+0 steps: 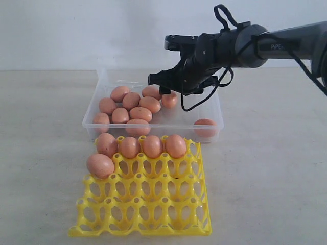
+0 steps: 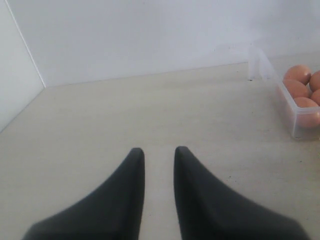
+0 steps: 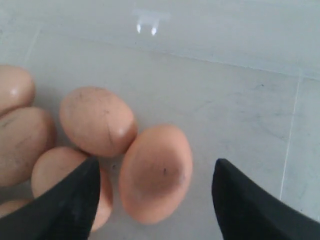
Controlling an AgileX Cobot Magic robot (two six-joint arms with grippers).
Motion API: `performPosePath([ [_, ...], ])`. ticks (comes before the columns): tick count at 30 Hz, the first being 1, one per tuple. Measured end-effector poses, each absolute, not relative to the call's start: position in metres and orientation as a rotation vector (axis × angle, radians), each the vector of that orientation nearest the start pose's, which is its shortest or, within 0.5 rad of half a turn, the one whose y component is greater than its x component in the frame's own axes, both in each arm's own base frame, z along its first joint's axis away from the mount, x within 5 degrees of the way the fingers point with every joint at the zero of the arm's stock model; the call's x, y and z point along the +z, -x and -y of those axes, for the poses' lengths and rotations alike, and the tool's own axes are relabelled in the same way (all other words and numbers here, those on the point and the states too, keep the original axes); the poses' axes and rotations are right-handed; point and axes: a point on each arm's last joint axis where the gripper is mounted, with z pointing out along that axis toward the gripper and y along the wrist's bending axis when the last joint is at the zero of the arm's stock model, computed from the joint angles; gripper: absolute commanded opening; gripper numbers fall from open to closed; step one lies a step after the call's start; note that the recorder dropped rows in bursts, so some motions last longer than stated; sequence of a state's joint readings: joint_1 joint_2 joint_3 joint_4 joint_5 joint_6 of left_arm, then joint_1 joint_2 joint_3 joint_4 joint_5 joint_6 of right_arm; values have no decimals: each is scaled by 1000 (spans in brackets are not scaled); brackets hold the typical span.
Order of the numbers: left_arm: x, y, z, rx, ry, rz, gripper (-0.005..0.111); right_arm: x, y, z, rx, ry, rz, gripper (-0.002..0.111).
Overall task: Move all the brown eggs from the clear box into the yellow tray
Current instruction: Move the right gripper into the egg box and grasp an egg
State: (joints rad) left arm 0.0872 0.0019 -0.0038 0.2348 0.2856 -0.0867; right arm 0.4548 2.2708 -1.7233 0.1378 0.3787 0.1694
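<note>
R gripper (image 1: 164,86): fingers wide apart, nothing clamped; held over clear box (image 1: 207,108). One of the brown eggs (image 3: 156,172) lies below, betw. fingertips; others clustered beside it. Five are seated in yellow tray (image 1: 153,204), well apart from gripper. L gripper (image 2: 158,152): fingers narrowly apart, nothing held; box corner ahead.

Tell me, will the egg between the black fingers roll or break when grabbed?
It probably rolls easily: the egg is smooth and oval on the clear box's bare floor. It may slip between the open fingers, and squeezing hard could crack it.
</note>
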Motion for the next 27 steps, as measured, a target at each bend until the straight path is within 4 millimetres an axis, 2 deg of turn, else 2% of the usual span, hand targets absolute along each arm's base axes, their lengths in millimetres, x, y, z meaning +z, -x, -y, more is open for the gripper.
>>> performPosePath([
  [6, 189, -54, -11, 222, 2, -1765, 22, 156, -462, -231, 450, 132, -2388, 62],
  [13, 189, -54, -11, 222, 2, -1765, 22, 131, -462, -231, 435, 113, -2461, 61],
  [15, 189, -54, -11, 222, 2, -1765, 22, 124, -461, -231, 432, 105, -2480, 52],
  [17, 189, -54, -11, 222, 2, -1765, 22, 120, -461, -231, 431, 95, -2495, 37],
  [19, 189, -54, -11, 222, 2, -1765, 22, 120, -461, -231, 435, 85, -2493, 16],
  [21, 189, -54, -11, 222, 2, -1765, 22, 120, -461, -231, 436, 83, -2491, 0],
  [27, 189, -54, -11, 222, 2, -1765, 22, 120, -461, -231, 436, 83, -2489, 0],
])
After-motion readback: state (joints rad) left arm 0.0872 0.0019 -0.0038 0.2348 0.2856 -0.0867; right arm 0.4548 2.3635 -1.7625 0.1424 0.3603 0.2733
